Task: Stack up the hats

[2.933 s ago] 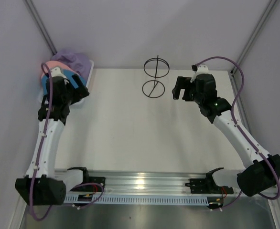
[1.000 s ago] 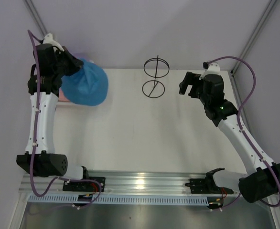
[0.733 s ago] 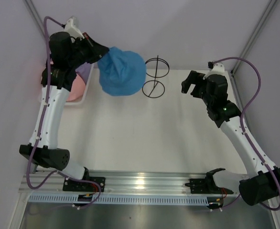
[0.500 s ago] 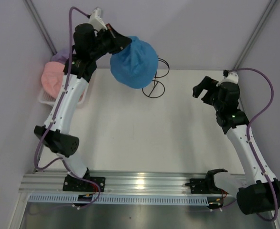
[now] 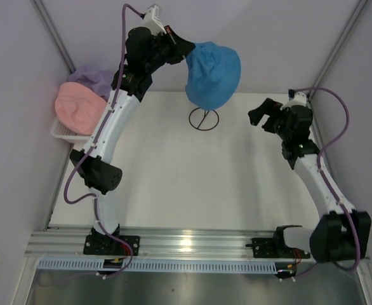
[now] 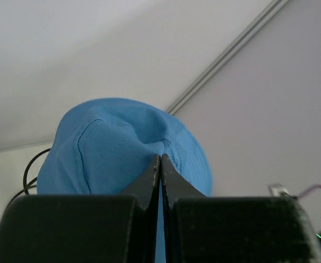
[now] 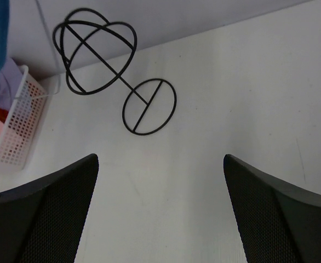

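Note:
My left gripper (image 5: 185, 53) is shut on the brim of the blue hat (image 5: 212, 74), which hangs high above the black wire stand (image 5: 204, 118) and hides its top in the top view. In the left wrist view the blue hat (image 6: 122, 148) fills the space beyond the pinched fingertips (image 6: 161, 159). The pink hat (image 5: 79, 108) and the lavender hat (image 5: 94, 81) lie in the white basket (image 5: 60, 131) at the far left. My right gripper (image 5: 266, 115) stands open and holds nothing, right of the stand. Its view shows the whole wire stand (image 7: 100, 60) ahead.
The white mesh basket (image 7: 17, 121) sits against the left wall. Grey enclosure walls and corner posts close in the table at the back and sides. The stand's round base (image 7: 149, 106) rests on the white tabletop.
My left arm lifted the blue hat out of the basket and swung it right, up over the wire stand. The right arm drew back a little to the right, jaws still open.

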